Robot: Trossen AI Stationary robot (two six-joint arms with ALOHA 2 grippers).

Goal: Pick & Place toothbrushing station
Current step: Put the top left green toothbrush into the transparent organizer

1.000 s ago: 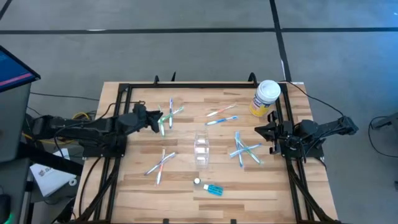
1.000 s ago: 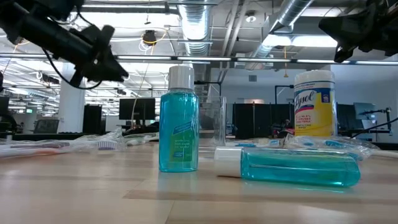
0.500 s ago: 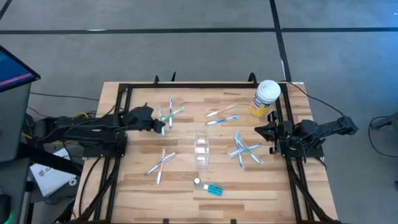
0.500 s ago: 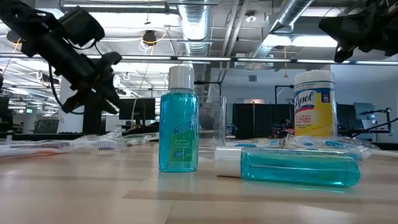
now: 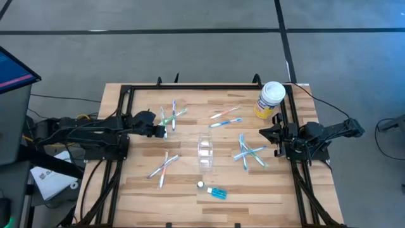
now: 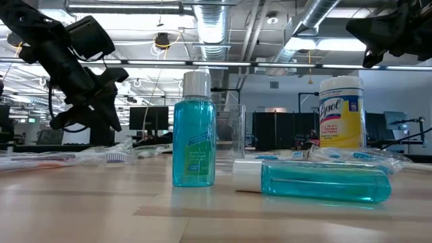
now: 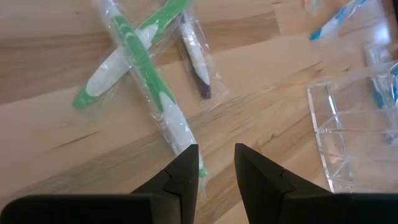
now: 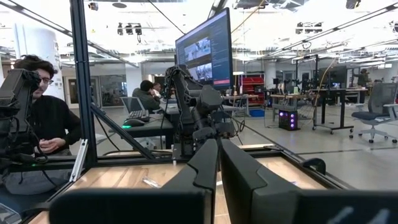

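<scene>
left gripper (image 7: 216,163): low over the table's left-rear area, above the green/white toothbrush cluster (image 5: 171,118); fingers (image 7: 184,171) part open with a narrow gap, nothing between them; tips just above the end of one wrapped green brush, contact can't be told
right gripper (image 5: 264,133): parked at the table's right edge beside the yellow container, fingers (image 8: 208,163) pressed together, holding nothing, pointing level across the table
toothbrushes under left gripper (image 7: 146,74): two green-and-white handles crossed in an X, each in clear film wrap; a third white one with a dark tip (image 7: 196,59) lies just beside them
toothbrushes, rear centre (image 5: 225,117): orange-handled and blue-handled, lying near each other, flat on the wood
toothbrushes, right (image 5: 248,152): blue/white bunch crossed in a loose star, between the holder and the right gripper
toothbrushes, front left (image 5: 163,167): orange/white and blue/white pair crossed, well apart from the left gripper
holder (image 5: 205,151): small, clear, rectangular, divided into compartments, around table centre; its open compartments and dividers (image 7: 339,134) show in the left wrist view; looks empty from above
blue tube (image 5: 214,191): tiny, clear blue liquid, white cap, lying on its side near the front edge; in the low view a second blue white-capped bottle (image 6: 194,131) stands upright just beside the lying one (image 6: 314,180)
yellow container (image 5: 269,100): white lid, upright at right-rear corner
table (image 5: 139,190): light wood slats inside a black frame
room: a person (image 8: 40,127) seated behind the frame in the right wrist view
</scene>
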